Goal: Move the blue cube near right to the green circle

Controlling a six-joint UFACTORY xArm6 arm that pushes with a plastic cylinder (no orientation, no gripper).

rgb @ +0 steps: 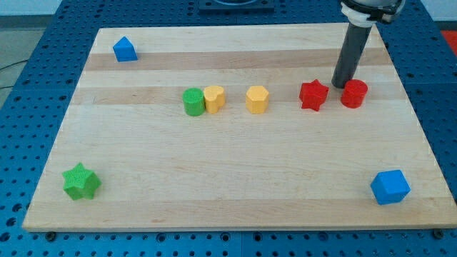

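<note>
Blue cube (390, 187) bottom right, corner toward view's bottom; my tip (340, 86) far; no jaws.

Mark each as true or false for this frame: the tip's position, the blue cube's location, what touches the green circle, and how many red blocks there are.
1. My tip sits between the red star and the red cylinder. True.
2. The blue cube lies beside the green circle. False: it is at the view's bottom right, far away.
3. A yellow block touches the green circle's right side. True.
4. The board holds three red blocks. False: two.
</note>
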